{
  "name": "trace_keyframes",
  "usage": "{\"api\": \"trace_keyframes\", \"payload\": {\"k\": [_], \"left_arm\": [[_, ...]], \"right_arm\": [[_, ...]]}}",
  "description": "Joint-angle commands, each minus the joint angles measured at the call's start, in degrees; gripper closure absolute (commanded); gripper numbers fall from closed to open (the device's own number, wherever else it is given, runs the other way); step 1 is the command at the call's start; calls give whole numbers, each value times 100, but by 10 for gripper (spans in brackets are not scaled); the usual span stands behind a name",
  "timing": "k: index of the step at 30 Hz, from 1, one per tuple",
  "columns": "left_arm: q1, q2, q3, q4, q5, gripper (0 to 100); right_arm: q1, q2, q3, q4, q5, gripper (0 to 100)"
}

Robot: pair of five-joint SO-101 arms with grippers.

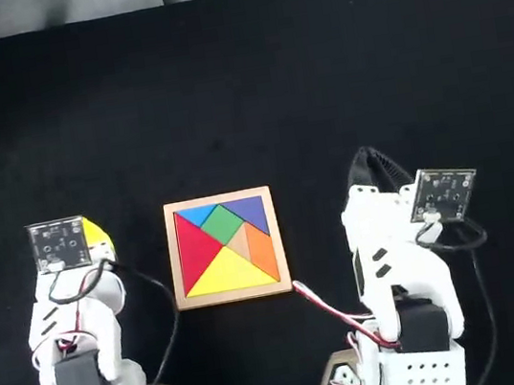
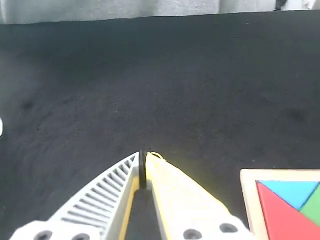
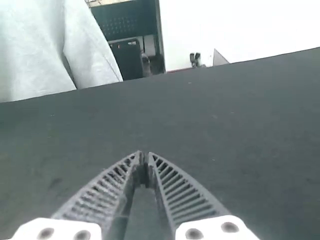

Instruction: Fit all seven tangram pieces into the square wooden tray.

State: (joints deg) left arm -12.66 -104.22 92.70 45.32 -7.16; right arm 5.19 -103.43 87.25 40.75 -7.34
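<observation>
The square wooden tray [image 1: 177, 257] lies on the black table between the two arms. Coloured tangram pieces cover its inside: a red triangle [image 1: 196, 251], a yellow triangle [image 1: 229, 274], a green square [image 1: 223, 224], a light blue triangle [image 1: 197, 214], a dark blue triangle [image 1: 250, 213], an orange piece [image 1: 261, 248] and a tan triangle [image 1: 240, 243]. My left gripper [image 2: 144, 157] is shut and holds nothing, to the left of the tray; the tray's corner [image 2: 250, 200] lies beside it. To the tray's right, my right gripper [image 3: 142, 159] is shut and holds nothing.
Black cloth [image 1: 241, 88] covers the whole table. Cables [image 1: 338, 316] run from the arm bases near the tray's front right corner. Beyond the table's far edge hang grey fabric [image 3: 50, 45] and dark equipment [image 3: 130, 40].
</observation>
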Motion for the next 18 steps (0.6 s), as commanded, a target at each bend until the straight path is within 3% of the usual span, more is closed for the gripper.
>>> {"api": "trace_keyframes", "payload": {"k": [1, 3, 6, 18], "left_arm": [[154, -35, 347, -677, -413, 970], [145, -9, 470, -914, -457, 970], [189, -9, 462, -651, -457, 970], [154, -9, 462, 281, -457, 970]], "right_arm": [[-360, -488, 13, -44, 44, 987], [-571, -488, 119, -62, 422, 987], [-791, -488, 242, -88, 782, 987], [-976, -488, 840, -35, 976, 987]]}}
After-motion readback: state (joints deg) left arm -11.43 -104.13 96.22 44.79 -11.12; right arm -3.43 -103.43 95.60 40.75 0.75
